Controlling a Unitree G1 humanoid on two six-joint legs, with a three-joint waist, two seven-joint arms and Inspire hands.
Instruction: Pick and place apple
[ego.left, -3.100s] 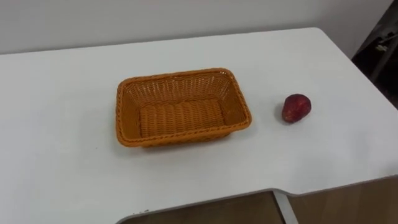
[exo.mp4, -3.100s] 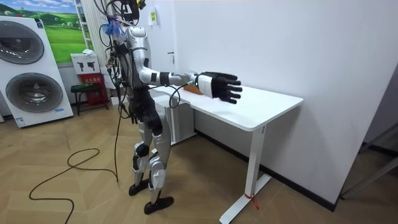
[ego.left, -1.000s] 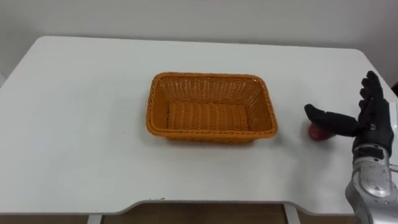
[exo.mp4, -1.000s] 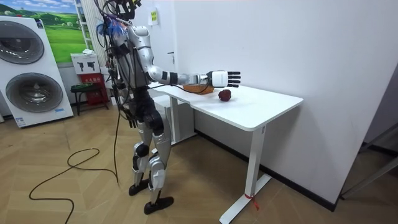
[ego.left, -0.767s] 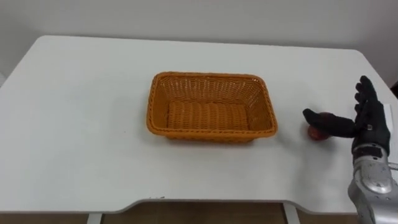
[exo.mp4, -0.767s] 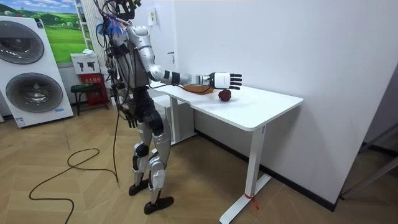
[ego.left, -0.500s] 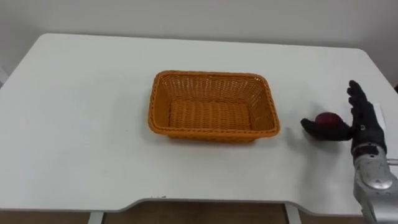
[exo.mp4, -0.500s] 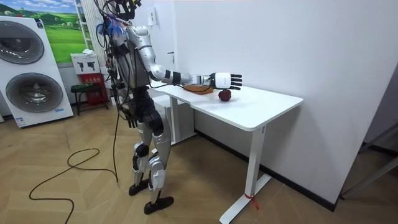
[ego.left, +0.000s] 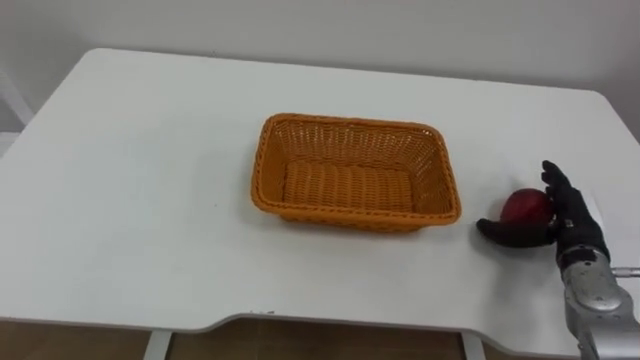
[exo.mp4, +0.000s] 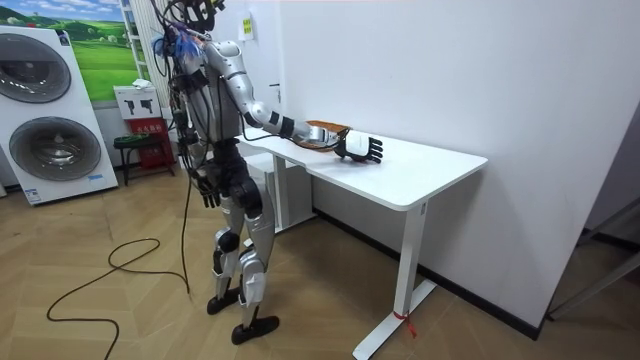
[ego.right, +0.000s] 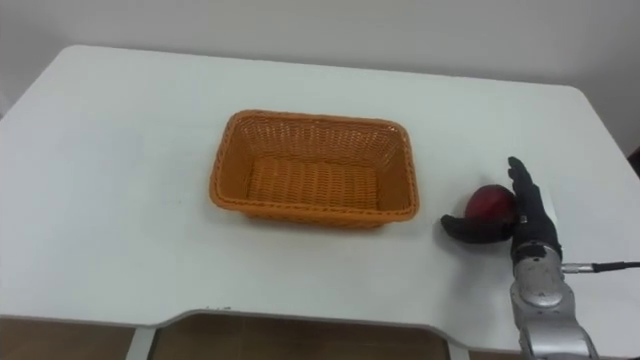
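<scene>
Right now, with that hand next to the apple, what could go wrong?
1. The right hand is open, with thumb and fingers either side of the apple. Closing off-centre could nudge the round fruit so it rolls away across the table.
2. With a weak hold, the apple might slip on the way to the basket, or knock against its raised rim.

right hand (ego.left: 570, 224) lowered against apple (ego.left: 525, 205), thumb in front

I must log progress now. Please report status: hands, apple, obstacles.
Right hand open, thumb and fingers either side of apple. Apple on table, not yet lifted. Basket to its left, path clear.
</scene>
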